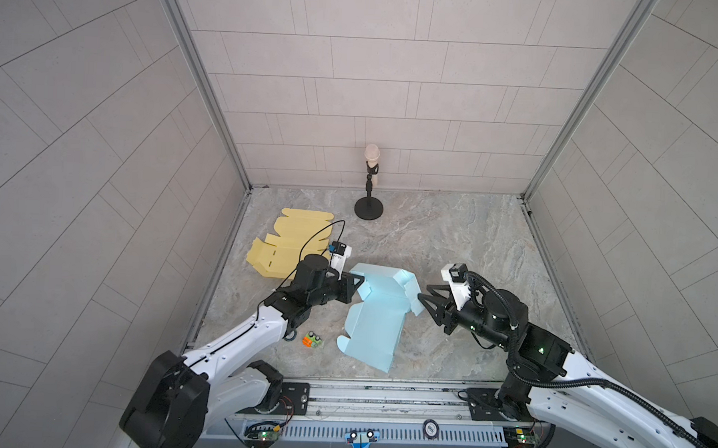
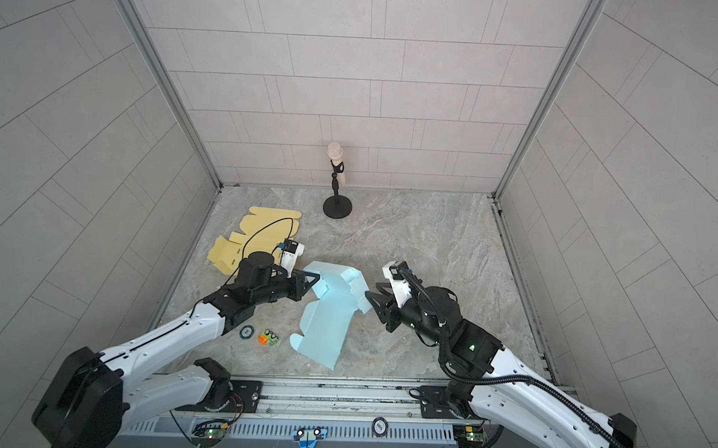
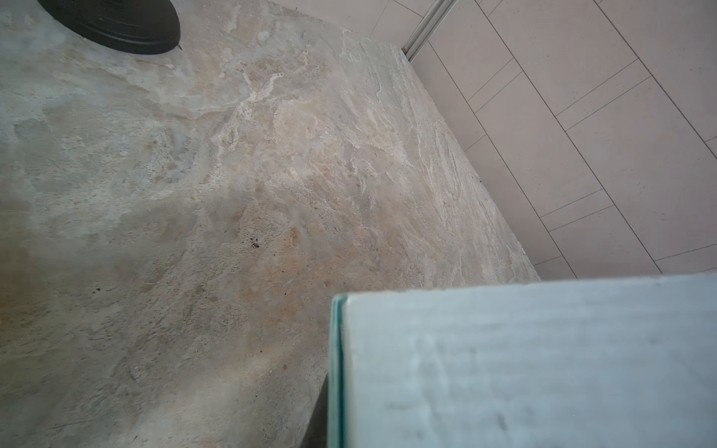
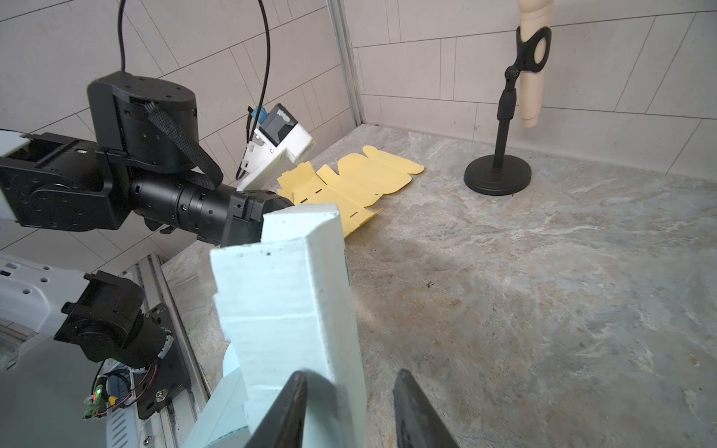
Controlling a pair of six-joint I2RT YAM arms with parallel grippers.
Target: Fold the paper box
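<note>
The matte pale-blue paper box [image 1: 376, 317], its far walls raised, is found centrally on the veined stone-look table [image 1: 452, 245]. Its left wall is pinched by the closed left gripper [image 1: 360, 280]; its right flap is straddled by the part-open right gripper [image 1: 423, 292].

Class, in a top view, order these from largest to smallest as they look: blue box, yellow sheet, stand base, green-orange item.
1. blue box
2. yellow sheet, partly behind the left arm, so less sure
3. stand base
4. green-orange item
</note>
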